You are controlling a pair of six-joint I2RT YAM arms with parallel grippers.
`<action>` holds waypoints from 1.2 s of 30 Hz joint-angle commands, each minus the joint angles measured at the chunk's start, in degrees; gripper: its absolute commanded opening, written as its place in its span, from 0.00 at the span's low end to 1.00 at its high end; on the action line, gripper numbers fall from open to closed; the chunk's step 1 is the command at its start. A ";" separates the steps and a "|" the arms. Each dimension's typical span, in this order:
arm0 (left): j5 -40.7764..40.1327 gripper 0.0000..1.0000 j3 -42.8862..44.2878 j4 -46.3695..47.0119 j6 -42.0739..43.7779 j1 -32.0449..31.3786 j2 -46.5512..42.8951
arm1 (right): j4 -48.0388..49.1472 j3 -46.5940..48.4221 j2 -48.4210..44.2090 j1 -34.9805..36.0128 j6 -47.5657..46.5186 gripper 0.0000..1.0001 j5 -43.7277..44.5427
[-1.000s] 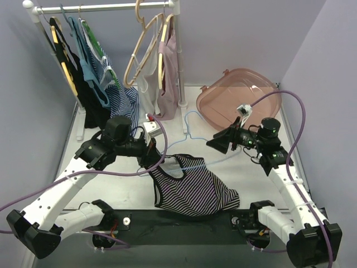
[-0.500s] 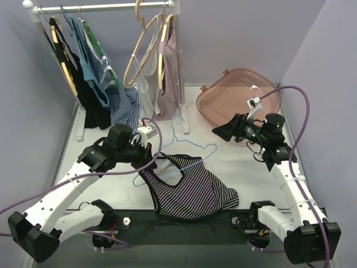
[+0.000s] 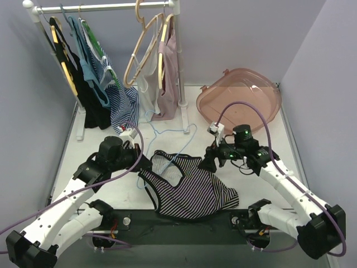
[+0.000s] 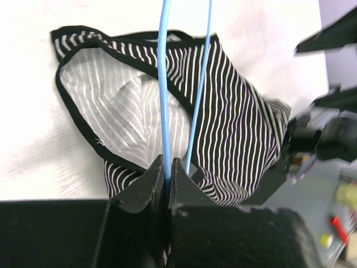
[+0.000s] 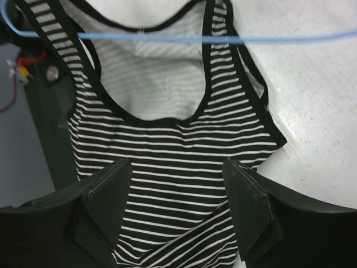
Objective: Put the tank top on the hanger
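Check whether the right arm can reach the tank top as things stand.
Probably yes. The right pincer hangs open over the tank top, nothing between them; the hanger, gripped by the left pincer, crosses the neckline farther off, outside its path.

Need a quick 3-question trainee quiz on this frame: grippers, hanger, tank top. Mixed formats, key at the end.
1. True or false: the left gripper is shut on the hanger.
2. Pick one. The right gripper is: A) shut on the tank top; B) open above the tank top, holding nothing; C) shut on the hanger.
3. Fill in: the tank top lies on the ___.

Key: 1 true; 2 B; 3 table.
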 commanded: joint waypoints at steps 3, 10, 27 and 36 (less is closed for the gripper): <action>-9.60 0.00 -2.43 5.18 -12.37 0.77 -7.23 | 0.52 2.08 6.63 6.09 -8.18 0.67 8.63; -13.83 0.00 -1.73 0.96 -17.39 0.86 -10.84 | 8.86 2.43 14.01 20.06 -11.00 0.66 26.60; -16.38 0.00 -5.95 -1.77 -21.43 0.86 -17.61 | 22.68 14.47 37.49 27.46 -0.45 0.56 42.22; -18.31 0.00 -6.39 -2.56 -22.57 0.86 -19.10 | 24.44 16.14 42.15 28.69 2.80 0.39 46.43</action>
